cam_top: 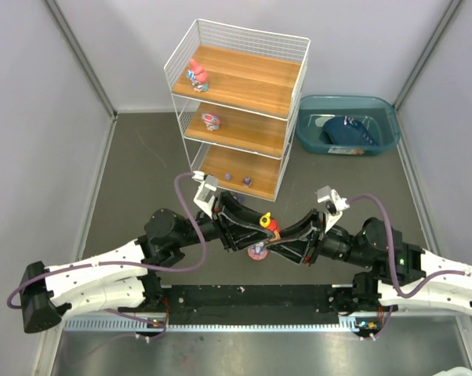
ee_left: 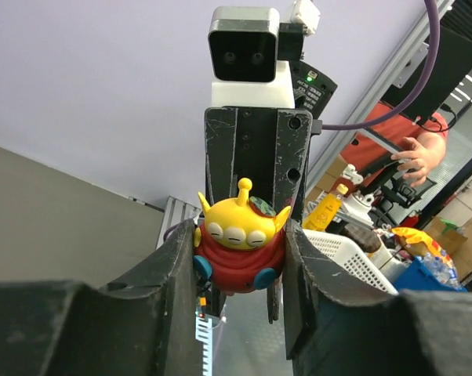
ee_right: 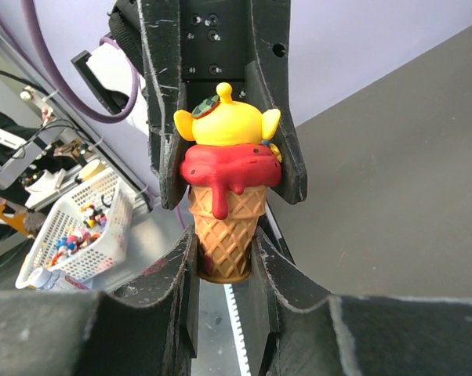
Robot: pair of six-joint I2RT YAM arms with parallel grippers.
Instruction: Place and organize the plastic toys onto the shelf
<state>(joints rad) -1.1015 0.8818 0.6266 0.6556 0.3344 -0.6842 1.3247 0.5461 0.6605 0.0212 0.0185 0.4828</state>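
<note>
A yellow three-eyed figurine on a red ice-cream cone [cam_top: 269,225] hangs above the table between both arms. My left gripper [cam_top: 261,222] is shut on its red and yellow top [ee_left: 238,254], the fingers pressing both sides. My right gripper [cam_top: 280,233] is shut on its waffle cone [ee_right: 224,235]. A pink toy [cam_top: 258,251] lies on the table just below the grippers. The shelf [cam_top: 244,129] holds a pink bunny-eared toy [cam_top: 197,74] on the top tier, a pink toy [cam_top: 212,121] on the middle tier and two small purple toys [cam_top: 237,179] on the bottom tier.
A teal bin [cam_top: 381,137] with a dark blue item inside stands right of the shelf. Grey walls close in the table on the left, back and right. The arm bases and a black rail run along the near edge.
</note>
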